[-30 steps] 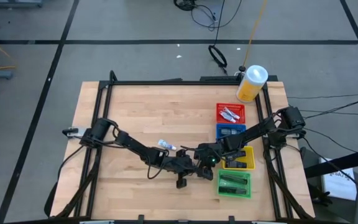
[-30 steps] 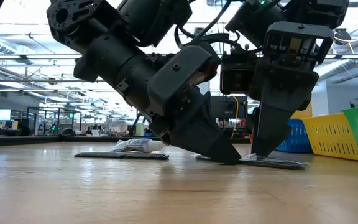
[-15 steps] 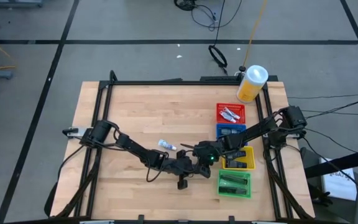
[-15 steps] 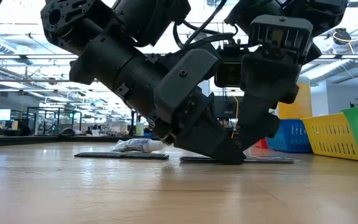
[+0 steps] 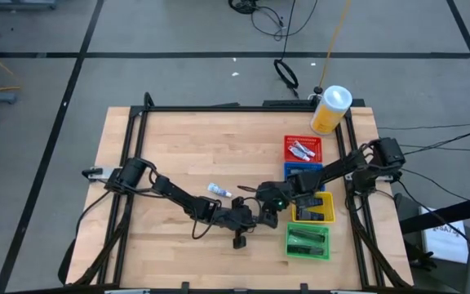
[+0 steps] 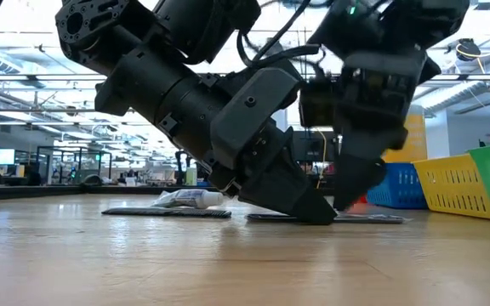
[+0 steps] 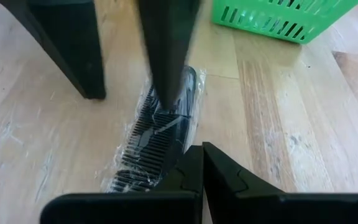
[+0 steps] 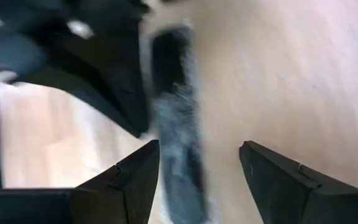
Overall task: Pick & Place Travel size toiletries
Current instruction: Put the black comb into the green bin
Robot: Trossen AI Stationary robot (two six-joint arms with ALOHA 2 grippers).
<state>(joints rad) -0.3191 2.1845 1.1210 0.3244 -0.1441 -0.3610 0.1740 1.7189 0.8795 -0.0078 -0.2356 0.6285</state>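
Note:
A black comb in a clear wrapper (image 7: 160, 127) lies flat on the table near the green basket (image 7: 278, 22), and shows as a thin packet (image 6: 373, 218) in the low view. My left gripper (image 7: 202, 163) is shut, slanting down onto the comb's near end. My right gripper (image 8: 201, 180) is open and points down over the comb (image 8: 178, 124), one finger on each side of its other end. A white tube (image 5: 217, 190) lies farther left beside another flat dark packet (image 6: 167, 212). More toiletries lie in the baskets. My left gripper presses its shut fingertips (image 7: 194, 168) down on one end of the wrapped comb (image 7: 138, 171), slanting from the table's left; the comb lies flat on the wood. My right gripper has one fingertip (image 7: 166, 93) at the comb's far half (image 7: 179, 118), from above; whether it touches, I cannot tell.
Four small baskets stand in a column on the right: red (image 5: 303, 148), blue (image 5: 303, 173), yellow (image 5: 326, 211), green (image 5: 308, 242). A yellow canister with a white lid (image 5: 330, 109) stands at the far right corner. The two grippers crowd each other at mid-table.
My right gripper has moved a little up and toward the table's far side, and is blurred in motion now. The comb packet has slid a little toward the left along the table. My left gripper has stayed pressed down on it.

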